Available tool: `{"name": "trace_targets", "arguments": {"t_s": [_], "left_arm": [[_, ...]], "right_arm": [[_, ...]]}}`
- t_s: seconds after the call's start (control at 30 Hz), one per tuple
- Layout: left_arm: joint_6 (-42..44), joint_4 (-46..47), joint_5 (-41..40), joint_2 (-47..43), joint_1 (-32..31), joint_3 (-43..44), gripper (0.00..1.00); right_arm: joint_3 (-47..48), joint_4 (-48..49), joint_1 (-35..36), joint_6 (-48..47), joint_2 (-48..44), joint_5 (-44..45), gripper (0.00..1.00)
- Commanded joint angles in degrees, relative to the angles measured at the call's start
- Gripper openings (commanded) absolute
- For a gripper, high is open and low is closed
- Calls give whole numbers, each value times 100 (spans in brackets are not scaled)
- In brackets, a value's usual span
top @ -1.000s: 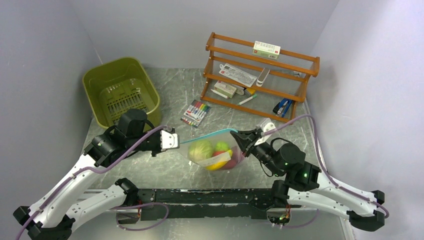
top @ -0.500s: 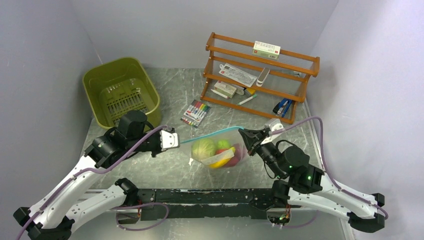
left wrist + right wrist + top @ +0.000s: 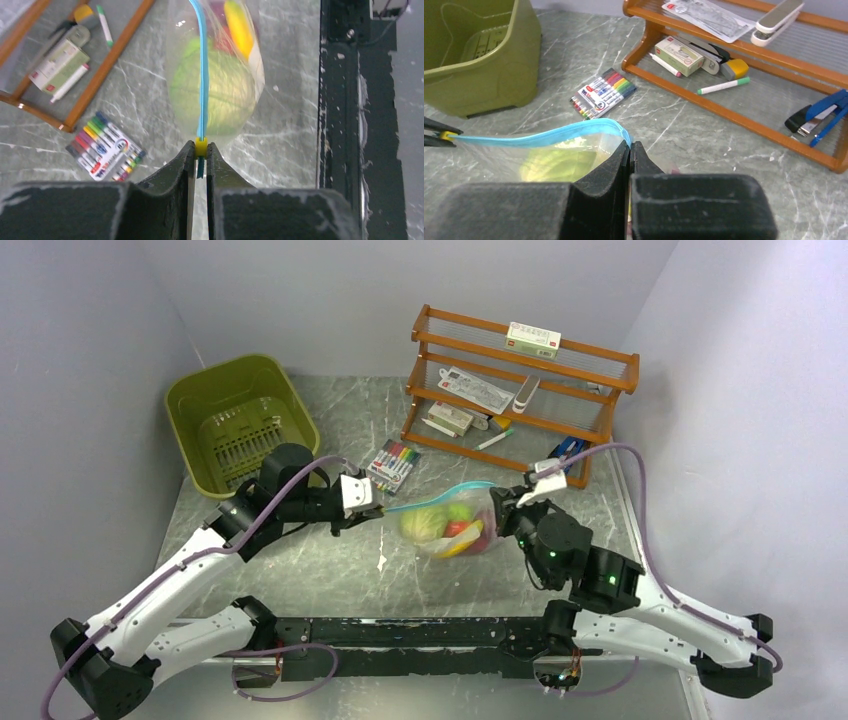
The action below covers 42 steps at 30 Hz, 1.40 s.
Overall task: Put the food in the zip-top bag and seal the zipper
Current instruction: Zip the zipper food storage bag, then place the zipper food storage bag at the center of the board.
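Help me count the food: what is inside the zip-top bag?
Through the clear zip-top bag show a pale green round piece, a smaller green piece, a red piece and a yellow banana. Anything beneath them is covered.

zipper [image 3: 202, 75]: teal-blue
zip-top bag [image 3: 487, 525]: clear
food [image 3: 424, 523]: pale green, yellow, red, possibly more
tub [image 3: 200, 400]: olive-green
counter [image 3: 350, 570]: grey, white-veined marble

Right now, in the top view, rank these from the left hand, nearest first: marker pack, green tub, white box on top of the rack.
1. Marker pack: just behind the left hand.
2. Green tub: back left corner.
3. White box: on the rack, far back right.
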Motion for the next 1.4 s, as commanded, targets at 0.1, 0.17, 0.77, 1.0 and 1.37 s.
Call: {"name": "trace_targets", "arguments": {"t_s": [0.1, 0.17, 0.77, 1.0, 1.37], "left_arm": [[-237, 1225, 14, 293, 18, 342, 7], [-249, 980, 294, 547, 18, 693, 7], [-3040, 2359, -422, -83, 23, -1074, 7], [-2929, 2431, -1899, 973, 70, -804, 7], [-2916, 2476, -2151, 1227, 238, -478, 99]], "right_arm": [[-133, 561, -14, -233, -637, 422, 0], [360, -199, -14, 191, -375, 507, 0], [648, -1005, -76, 1414, 726, -83, 0], [86, 563, -2333, 144, 2077, -2039, 0], [620, 774, -3287, 177, 2989, -3093, 37]]}}
